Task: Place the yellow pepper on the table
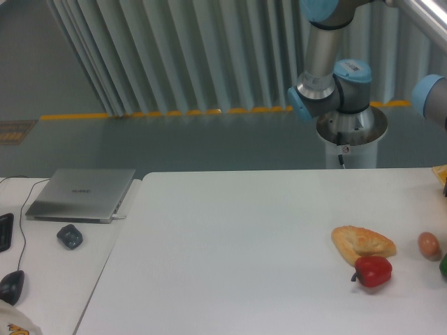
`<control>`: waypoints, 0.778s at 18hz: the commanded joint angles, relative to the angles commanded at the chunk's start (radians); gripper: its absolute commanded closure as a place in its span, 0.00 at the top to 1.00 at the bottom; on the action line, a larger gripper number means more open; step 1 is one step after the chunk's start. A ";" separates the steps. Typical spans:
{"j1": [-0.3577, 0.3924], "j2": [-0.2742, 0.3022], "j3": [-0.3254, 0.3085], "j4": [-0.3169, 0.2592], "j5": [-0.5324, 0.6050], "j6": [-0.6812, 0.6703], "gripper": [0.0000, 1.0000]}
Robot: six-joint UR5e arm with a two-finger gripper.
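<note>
Camera: pepper (440, 172) barely showing at table's (230, 265) right edge; gripper cropped out, grasp impossible to tell. Unclear whether a transport step is under way; gripper motionless, well above tabletop.

The white worktop (230, 244) carried a red pepper (373, 271) touching a bread roll (362, 241), with a brown egg (429, 245) near them toward the right edge. Only a sliver of the green pepper (440, 172) showed at the right border; the claw was out of view. On the narrower desk (70, 272) to the left lay a closed laptop (82, 193) and a mouse (12, 286).
</note>
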 joint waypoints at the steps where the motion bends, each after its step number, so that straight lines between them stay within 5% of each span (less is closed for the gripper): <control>1: 0.000 0.000 0.000 0.000 0.000 0.000 1.00; 8: -0.002 0.011 -0.023 0.002 -0.040 -0.026 1.00; 14: 0.112 0.043 -0.087 0.040 -0.084 -0.029 1.00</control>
